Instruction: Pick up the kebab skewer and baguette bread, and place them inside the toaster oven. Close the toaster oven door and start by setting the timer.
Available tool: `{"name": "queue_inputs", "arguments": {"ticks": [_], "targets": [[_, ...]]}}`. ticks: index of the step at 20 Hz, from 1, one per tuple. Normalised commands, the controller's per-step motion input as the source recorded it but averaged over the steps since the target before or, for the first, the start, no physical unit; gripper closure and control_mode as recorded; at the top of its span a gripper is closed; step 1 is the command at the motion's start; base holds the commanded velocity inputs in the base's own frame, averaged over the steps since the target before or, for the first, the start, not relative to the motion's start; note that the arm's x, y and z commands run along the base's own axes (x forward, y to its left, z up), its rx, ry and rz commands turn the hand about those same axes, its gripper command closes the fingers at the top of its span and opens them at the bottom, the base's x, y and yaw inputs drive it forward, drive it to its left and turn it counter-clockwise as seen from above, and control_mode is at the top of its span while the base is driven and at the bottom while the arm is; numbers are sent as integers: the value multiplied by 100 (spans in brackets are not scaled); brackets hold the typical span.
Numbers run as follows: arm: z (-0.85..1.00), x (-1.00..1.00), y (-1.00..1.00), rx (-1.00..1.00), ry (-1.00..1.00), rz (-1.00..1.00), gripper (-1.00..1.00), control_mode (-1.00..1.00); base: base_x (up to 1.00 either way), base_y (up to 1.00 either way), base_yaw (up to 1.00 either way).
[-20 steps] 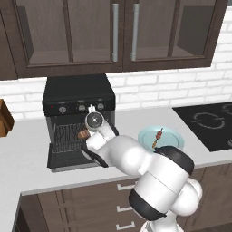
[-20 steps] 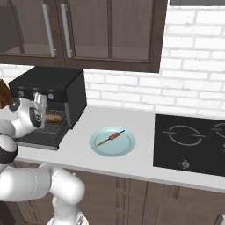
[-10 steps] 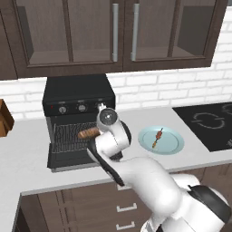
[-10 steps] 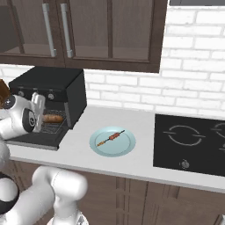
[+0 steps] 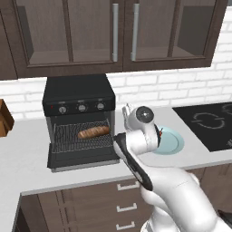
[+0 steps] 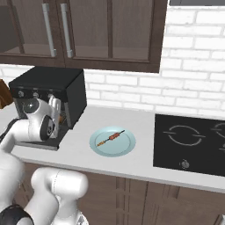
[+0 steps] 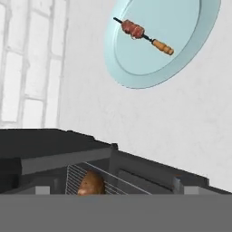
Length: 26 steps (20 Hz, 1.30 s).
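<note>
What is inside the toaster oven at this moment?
The baguette bread lies on the wire rack inside the open toaster oven. The kebab skewer is not in there; it rests on the blue plate. The cavity's rear is too dark to see.

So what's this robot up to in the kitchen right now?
It is loading a toaster oven on the counter. The baguette bread already lies on the wire rack inside, and the toaster oven door hangs open. The kebab skewer lies on a pale blue plate beside the oven, with nothing touching it. The white arm is between the oven and the plate, and its hand camera looks toward the skewer. The gripper is open and holds nothing, so the skewer probably goes next.
</note>
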Motion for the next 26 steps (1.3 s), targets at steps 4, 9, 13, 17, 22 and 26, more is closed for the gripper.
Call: {"name": "queue_inputs", "arguments": {"ticks": [4, 9, 13, 17, 22, 26], "targets": [[3, 29, -74, 0, 6, 19, -100, -100, 0, 0, 0], [0, 35, -78, 0, 1, 27, -100, -100, 0, 0, 0], [0, 27, -37, -3, 12, 20, -100, -100, 0, 0, 0], [2, 15, -6, -15, 27, 14, -100, -100, 0, 0, 0], [0, 7, 0, -25, 36, 14, -100, -100, 0, 0, 0], [0, 13, -32, -15, 25, 18, -100, -100, 0, 0, 0]]}}
